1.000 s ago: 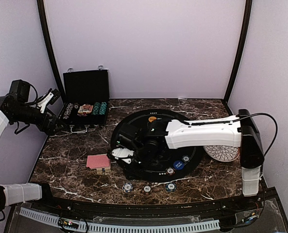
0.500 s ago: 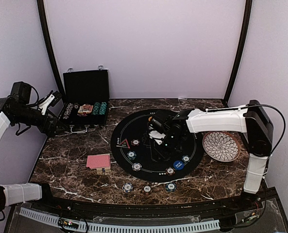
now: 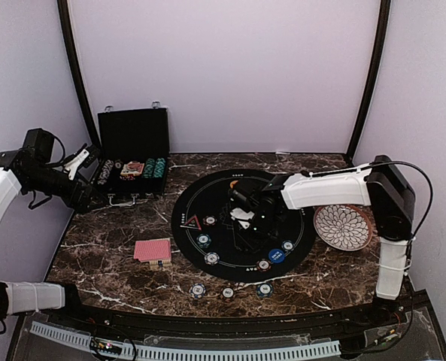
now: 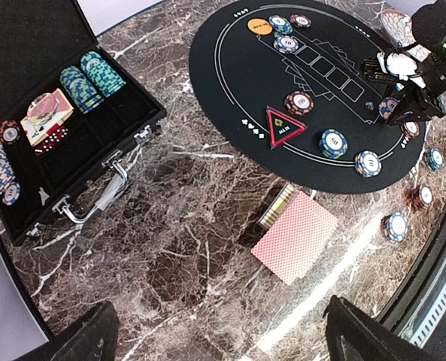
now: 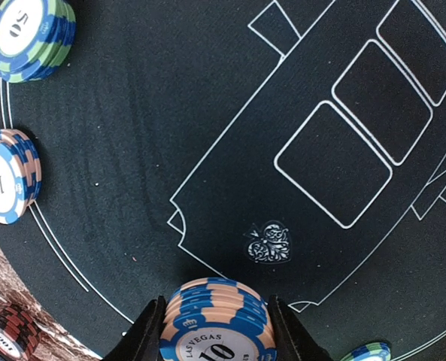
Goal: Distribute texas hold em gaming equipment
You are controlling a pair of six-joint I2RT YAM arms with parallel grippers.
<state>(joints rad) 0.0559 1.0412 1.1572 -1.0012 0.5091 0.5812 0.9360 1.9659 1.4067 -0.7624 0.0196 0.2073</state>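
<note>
Right gripper (image 3: 245,222) with chips (image 5: 216,331), farther right

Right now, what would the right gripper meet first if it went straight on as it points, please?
Probably the black mat: the right gripper, shut on a stack of chips, points down at a bare patch beside the printed card boxes. The stack would land first, though depth is unclear.

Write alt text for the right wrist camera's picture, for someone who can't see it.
The right gripper clasps a stack of blue-and-peach chips marked 10, seen from above over a black felt mat printed with white card outlines. A green-and-blue stack and a second blue-and-peach stack sit at the mat's left edge.
</note>
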